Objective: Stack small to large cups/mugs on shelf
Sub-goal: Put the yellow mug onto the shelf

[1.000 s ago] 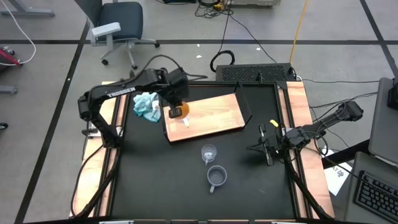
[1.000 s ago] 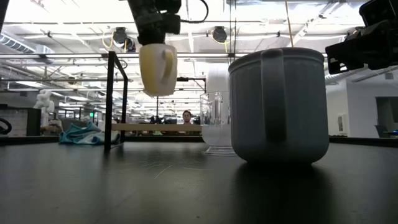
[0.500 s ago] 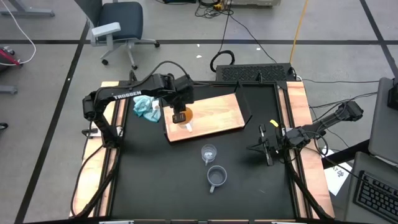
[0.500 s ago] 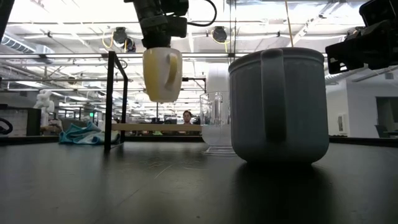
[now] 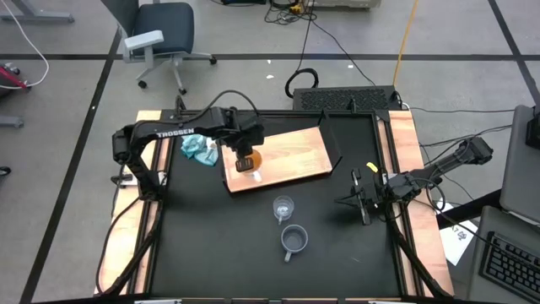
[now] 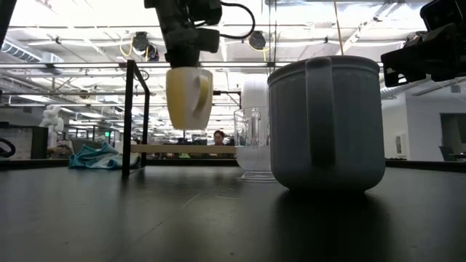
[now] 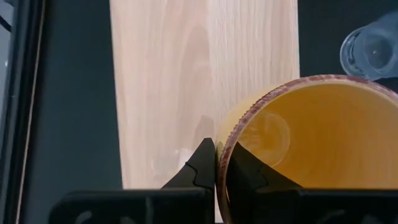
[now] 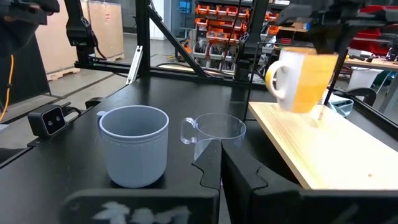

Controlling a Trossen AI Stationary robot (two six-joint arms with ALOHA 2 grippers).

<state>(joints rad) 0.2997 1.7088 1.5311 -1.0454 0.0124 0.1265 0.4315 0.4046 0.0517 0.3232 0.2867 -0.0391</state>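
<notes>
Left pincer (image 5: 245, 158) grips the orange mug (image 5: 251, 157) by its rim, one finger inside and one outside; the left wrist view shows this pinch close up, fingers (image 7: 205, 167) clamped on the mug wall. The high view places the mug over the shelf (image 5: 291, 152), near its left end. The low view shows the mug hanging upright, clear of the shelf surface, pale handle facing the camera. The right wrist view confirms the gap beneath it.

Clear glass cup (image 5: 283, 207) and grey-blue mug (image 5: 293, 241) stand on the black counter (image 5: 211, 245), near each other, in front of the shelf. Light-blue cloth (image 5: 199, 147) lies left of the shelf.

Right pincer (image 5: 360, 199) is clenched, empty, parked at the counter's right edge.
</notes>
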